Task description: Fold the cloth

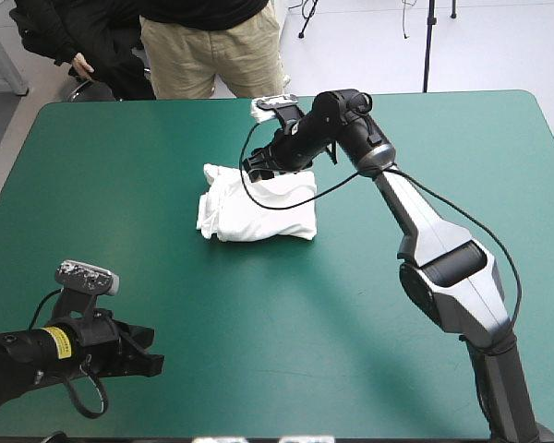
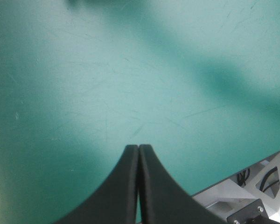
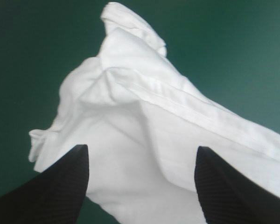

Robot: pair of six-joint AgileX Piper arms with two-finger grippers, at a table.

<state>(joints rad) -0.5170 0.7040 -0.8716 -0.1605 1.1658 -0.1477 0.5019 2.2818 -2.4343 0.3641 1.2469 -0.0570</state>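
Observation:
The white T-shirt lies as a folded, rumpled bundle a little beyond the middle of the teal-green table. My right gripper hovers over the bundle's far edge, open, its black fingers spread wide above the cloth with nothing pinched between them. A seam and a bunched corner of the shirt show ahead of those fingers. My left gripper hovers near the table's front left corner, far from the shirt. It is shut, with only bare cover ahead of it.
The table cover stretches wide around the bundle. The right arm's black cable droops across the shirt's top. A person stands just beyond the far edge. The table's front edge shows beside the left gripper.

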